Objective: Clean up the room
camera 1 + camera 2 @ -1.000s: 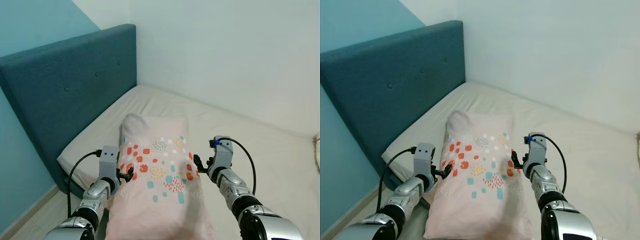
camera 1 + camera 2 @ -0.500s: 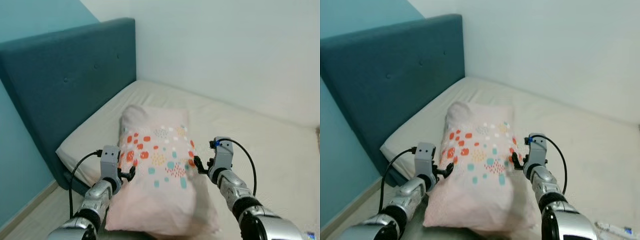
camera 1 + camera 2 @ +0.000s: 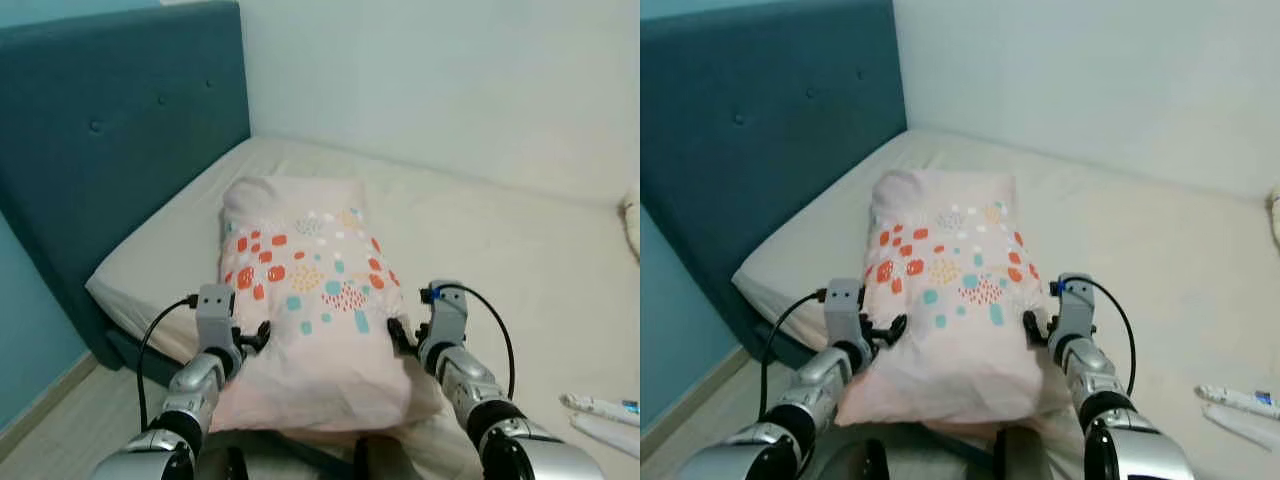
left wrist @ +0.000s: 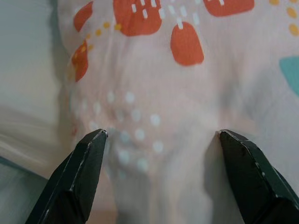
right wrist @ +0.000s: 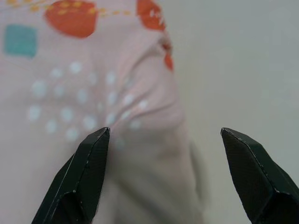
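Left gripper (image 3: 252, 336) and right gripper (image 3: 398, 335) each have fingers spread apart, pressed against opposite edges of the patterned pillow (image 3: 312, 300). The pillow lies on the beige mattress (image 3: 500, 260), near the teal headboard (image 3: 100, 150). Two tubes (image 3: 600, 412) lie close together to the right, near the mattress edge.

The pillow (image 3: 300, 290) lies on the bed (image 3: 500, 240), headboard (image 3: 90, 150) at ten o'clock. Two items, maybe tubes (image 3: 600, 412), lie at four o'clock.
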Motion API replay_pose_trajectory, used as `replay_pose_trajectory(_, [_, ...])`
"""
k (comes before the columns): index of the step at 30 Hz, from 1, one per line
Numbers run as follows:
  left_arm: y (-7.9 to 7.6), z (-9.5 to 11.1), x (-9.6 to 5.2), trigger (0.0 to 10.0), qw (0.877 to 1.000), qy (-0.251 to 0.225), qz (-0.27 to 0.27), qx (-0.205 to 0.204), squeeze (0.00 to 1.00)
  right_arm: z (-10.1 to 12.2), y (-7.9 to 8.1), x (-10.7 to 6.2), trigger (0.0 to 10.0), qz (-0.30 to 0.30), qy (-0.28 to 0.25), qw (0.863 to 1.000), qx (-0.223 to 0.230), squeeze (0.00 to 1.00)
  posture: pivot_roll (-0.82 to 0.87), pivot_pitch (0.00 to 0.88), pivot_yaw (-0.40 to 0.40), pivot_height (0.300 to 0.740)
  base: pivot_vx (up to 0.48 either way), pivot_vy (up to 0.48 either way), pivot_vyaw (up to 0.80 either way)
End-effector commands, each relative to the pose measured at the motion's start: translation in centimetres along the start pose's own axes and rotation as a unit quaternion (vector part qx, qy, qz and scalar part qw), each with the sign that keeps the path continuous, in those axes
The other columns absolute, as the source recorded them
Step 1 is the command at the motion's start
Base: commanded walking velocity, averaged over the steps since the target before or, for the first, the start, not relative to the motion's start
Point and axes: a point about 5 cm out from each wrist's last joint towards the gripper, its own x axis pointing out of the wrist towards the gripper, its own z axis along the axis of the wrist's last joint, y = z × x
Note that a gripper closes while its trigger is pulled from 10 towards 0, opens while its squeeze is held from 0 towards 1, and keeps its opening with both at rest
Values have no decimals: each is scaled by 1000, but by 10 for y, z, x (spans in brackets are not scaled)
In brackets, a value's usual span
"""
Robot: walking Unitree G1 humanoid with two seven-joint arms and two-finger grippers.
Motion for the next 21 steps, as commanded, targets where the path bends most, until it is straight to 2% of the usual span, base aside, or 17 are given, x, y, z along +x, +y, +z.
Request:
replay_pose_trajectory(1, [1, 3, 1, 10000, 1000, -11, 14, -3, 0, -6, 7, -1, 10000, 17, 2, 1000, -4, 0, -76, 0, -42, 530, 0, 0, 0])
replay_pose_trajectory(5, [3, 6, 1, 10000, 1000, -19, 24, -3, 0, -7, 8, -1, 10000, 21, 2, 1000, -6, 0, -76, 0, -41, 525, 0, 0, 0])
replay_pose_trajectory(6, [7, 12, 2, 10000, 999, -31, 40, -6, 0, -9, 11, -1, 10000, 27, 4, 1000, -11, 0, -76, 0, -42, 520, 0, 0, 0])
replay_pose_trajectory(7, [12, 20, 3, 10000, 997, -50, 55, -17, 420, -11, 14, -1, 10000, 33, 6, 999, -13, 0, -72, 0, -43, 515, 0, 0, 0])
replay_pose_trajectory(8, [15, 27, 3, 10000, 996, -65, 60, -31, 1000, -13, 16, -1, 10000, 36, 6, 999, -14, 0, -72, 0, -43, 510, 0, 0, 0])
replay_pose_trajectory(13, [15, 39, 6, 10000, 994, -94, 42, -48, 1000, -13, 19, -1, 10000, 42, 2, 999, -13, 0, -70, 0, -43, 502, 0, 0, 0])
replay_pose_trajectory(15, [13, 42, 7, 10000, 991, -103, 26, -77, 1000, -11, 20, -1, 10000, 44, -1, 999, -13, 0, -74, 0, -41, 502, 0, 0, 0])
replay_pose_trajectory(16, [13, 42, 7, 10000, 991, -103, 26, -77, 1000, -11, 20, -1, 10000, 44, -1, 999, -13, 0, -74, 0, -41, 502, 0, 0, 0])
replay_pose_trajectory(18, [6, 37, 8, 10000, 989, -96, -5, -115, 1000, -8, 19, 0, 10000, 44, -6, 999, -11, 0, -84, 0, -39, 502, 0, 0, 0])
replay_pose_trajectory(21, [4, 32, 7, 10000, 991, -83, -4, -105, 1000, -8, 18, 0, 10000, 44, -10, 999, -10, 0, -94, 0, -37, 502, 0, 0, 0])
